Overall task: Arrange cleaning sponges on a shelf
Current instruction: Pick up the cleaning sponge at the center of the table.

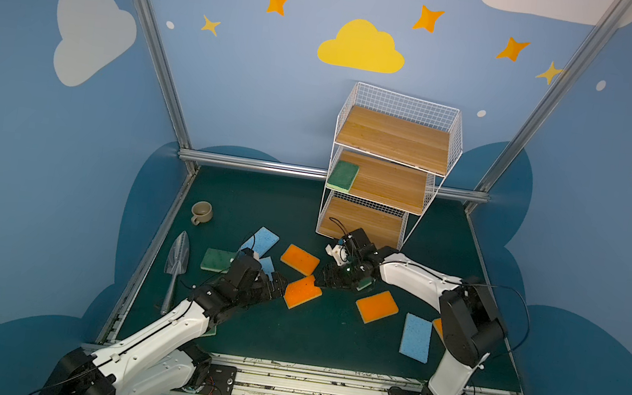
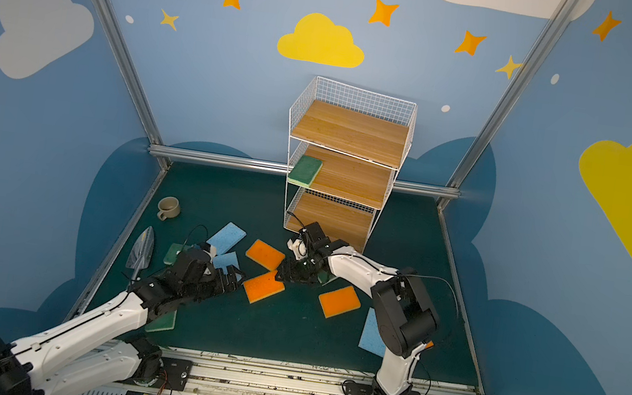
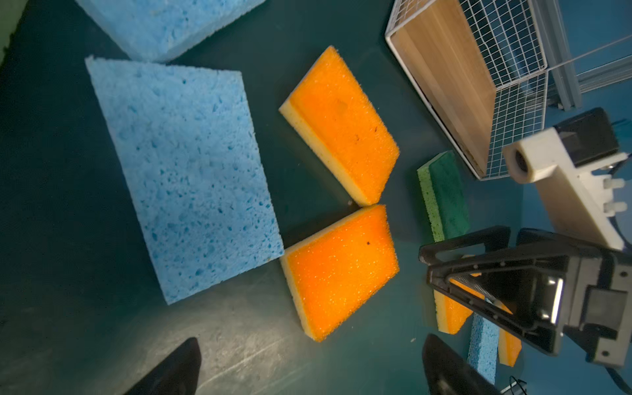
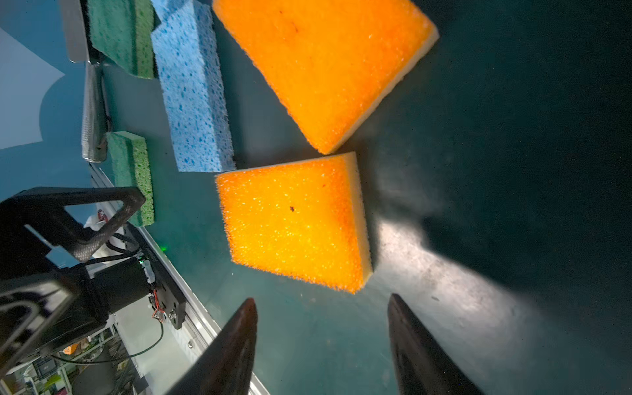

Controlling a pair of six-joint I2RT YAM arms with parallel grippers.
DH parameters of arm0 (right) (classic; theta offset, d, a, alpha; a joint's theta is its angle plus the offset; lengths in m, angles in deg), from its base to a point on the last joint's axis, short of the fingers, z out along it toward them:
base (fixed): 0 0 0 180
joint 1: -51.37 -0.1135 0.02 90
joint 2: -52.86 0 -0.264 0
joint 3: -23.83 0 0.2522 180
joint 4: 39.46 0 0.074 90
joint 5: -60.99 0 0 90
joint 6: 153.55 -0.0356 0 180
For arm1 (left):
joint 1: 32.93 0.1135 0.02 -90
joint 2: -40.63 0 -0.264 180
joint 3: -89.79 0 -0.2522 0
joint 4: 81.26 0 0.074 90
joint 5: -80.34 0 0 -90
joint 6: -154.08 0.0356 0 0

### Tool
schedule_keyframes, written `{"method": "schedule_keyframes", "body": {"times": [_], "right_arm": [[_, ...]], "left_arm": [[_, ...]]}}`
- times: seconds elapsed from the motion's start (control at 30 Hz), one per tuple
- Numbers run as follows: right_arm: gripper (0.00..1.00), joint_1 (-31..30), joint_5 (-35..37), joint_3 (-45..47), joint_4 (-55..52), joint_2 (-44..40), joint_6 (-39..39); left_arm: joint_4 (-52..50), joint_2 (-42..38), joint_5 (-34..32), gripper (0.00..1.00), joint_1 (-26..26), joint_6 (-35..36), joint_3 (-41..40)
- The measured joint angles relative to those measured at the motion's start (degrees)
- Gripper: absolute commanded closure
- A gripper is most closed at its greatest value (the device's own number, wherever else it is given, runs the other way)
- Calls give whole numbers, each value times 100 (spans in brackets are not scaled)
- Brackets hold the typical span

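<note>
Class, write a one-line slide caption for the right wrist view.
Open right gripper facing a flat orange-on-yellow rectangular sponge on the dark green mat, a porous light-blue sponge beyond.

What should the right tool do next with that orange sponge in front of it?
Probably ease the right tool forward until the orange sponge sits between its open jaws. It hangs empty just short of the sponge, and the shelf holds only one green sponge.

Dim overall (bright wrist-lit glare patches), edges perhaps blurred.
</note>
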Motion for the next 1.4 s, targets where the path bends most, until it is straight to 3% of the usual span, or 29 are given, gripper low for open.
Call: {"method": "schedule_keyframes", "body": {"times": [0.33,0.53,0.67,0.77,0.9,0.97,1.4], "right_arm": [[52,-13,-17,-256,-11,560,61],[84,-17,-50,-280,31,643,83],[96,-20,-68,-289,61,640,101],[97,-20,-37,-289,44,612,105],[97,-20,94,-232,-28,415,111],[97,-17,149,-229,-96,260,142],[97,-13,186,-229,-341,-114,210]], "left_arm": [[249,284,463,1,59,-83,-251],[507,376,728,3,162,-146,-380],[684,586,911,6,227,-162,-393],[778,752,1080,18,243,-136,-389],[852,914,1226,44,251,-44,-343],[868,997,1250,51,251,15,-267],[1425,1823,1403,58,251,44,39]]}}
